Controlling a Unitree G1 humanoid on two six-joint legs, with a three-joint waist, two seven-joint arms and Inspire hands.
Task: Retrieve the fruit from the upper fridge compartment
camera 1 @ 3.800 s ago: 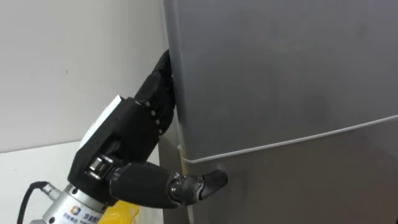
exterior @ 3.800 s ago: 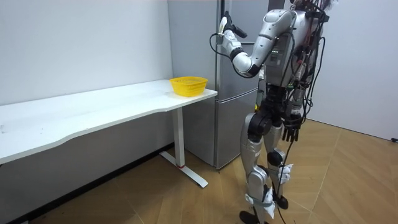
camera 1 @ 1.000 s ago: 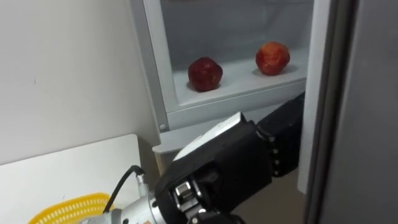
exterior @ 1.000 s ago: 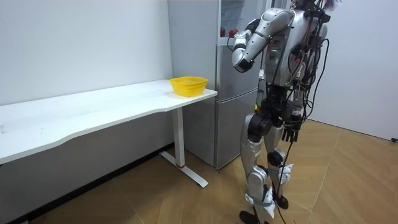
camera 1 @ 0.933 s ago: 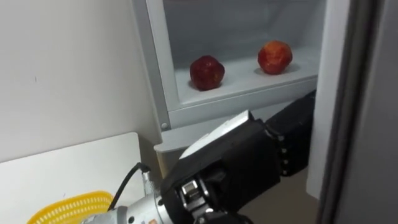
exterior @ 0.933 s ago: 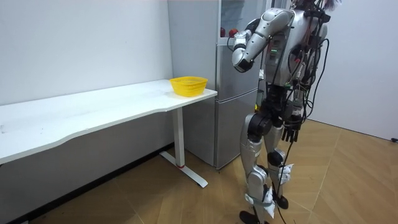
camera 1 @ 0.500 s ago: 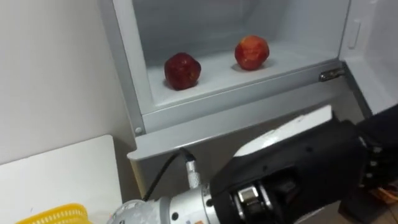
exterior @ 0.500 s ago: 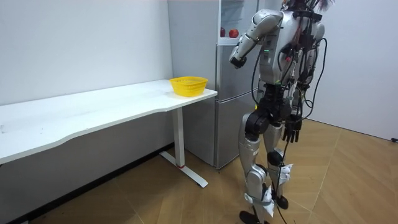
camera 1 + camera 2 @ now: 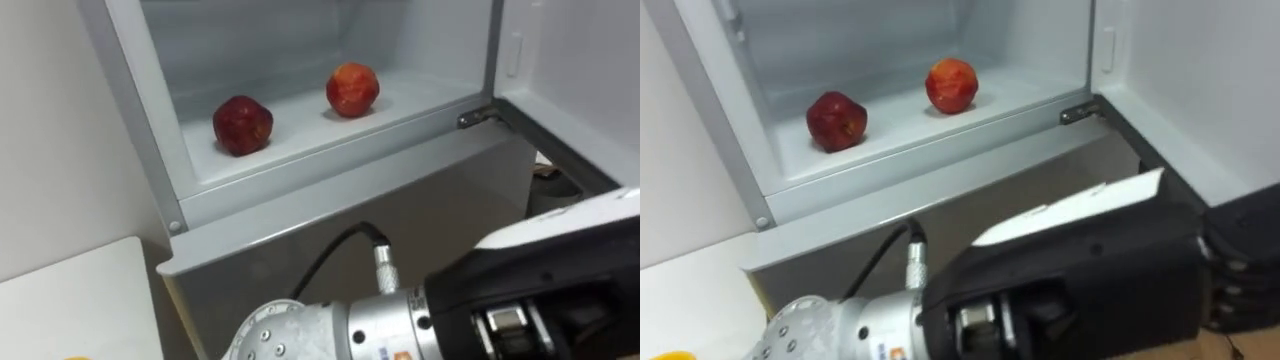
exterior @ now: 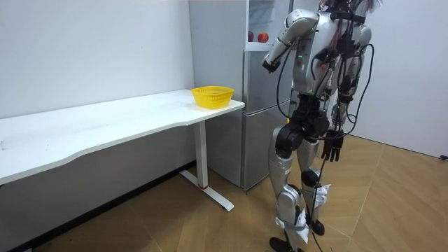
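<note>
The upper fridge compartment stands open. On its white shelf lie two apples: a dark red apple on the left and an orange-red apple further right and deeper in. My left hand hangs below the shelf, in front of the lower fridge door, back of the hand up and fingers stretched toward the right, holding nothing. It is well short of both apples. In the room view I stand upright facing the fridge, with my right hand hanging relaxed and empty by my thigh.
The opened upper door stands out on the right. A white table adjoins the fridge on my left, with a yellow basket at its near end. The floor behind me is bare wood.
The upper door, shut 3.8 s ago with my left hand at its edge, has swung wide open. My left hand has since dropped and moved right. The view has shifted toward the fridge.
</note>
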